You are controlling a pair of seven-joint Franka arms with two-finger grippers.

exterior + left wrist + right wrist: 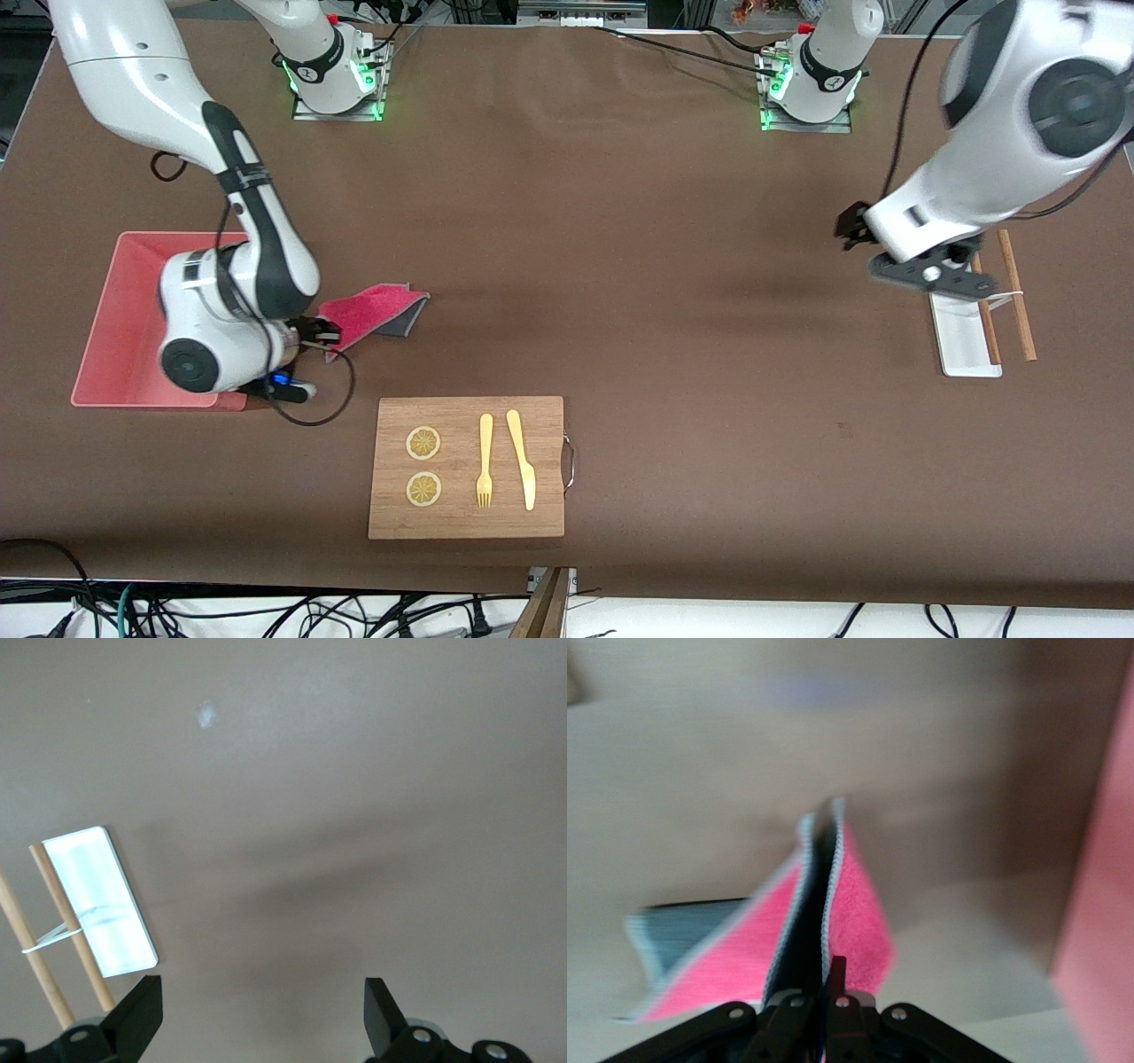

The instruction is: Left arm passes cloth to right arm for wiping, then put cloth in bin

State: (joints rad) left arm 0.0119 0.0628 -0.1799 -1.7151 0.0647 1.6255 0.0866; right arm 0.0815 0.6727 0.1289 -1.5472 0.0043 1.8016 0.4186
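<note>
The cloth (372,312), crimson-pink with a grey backing, hangs from my right gripper (323,335) beside the salmon-pink bin (120,306), at the right arm's end of the table. In the right wrist view the gripper (824,988) is shut on the cloth's (850,921) folded edge, and the bin's wall (1099,930) shows alongside. My left gripper (930,276) is open and empty above the small white tray (961,341); the left wrist view shows its fingers (137,1014) wide apart over bare table.
A wooden board (467,467) with two lemon slices (423,443), a fork (485,461) and a knife (523,459) lies nearer the front camera. Two wooden chopsticks (1017,297) rest beside the white tray (97,899).
</note>
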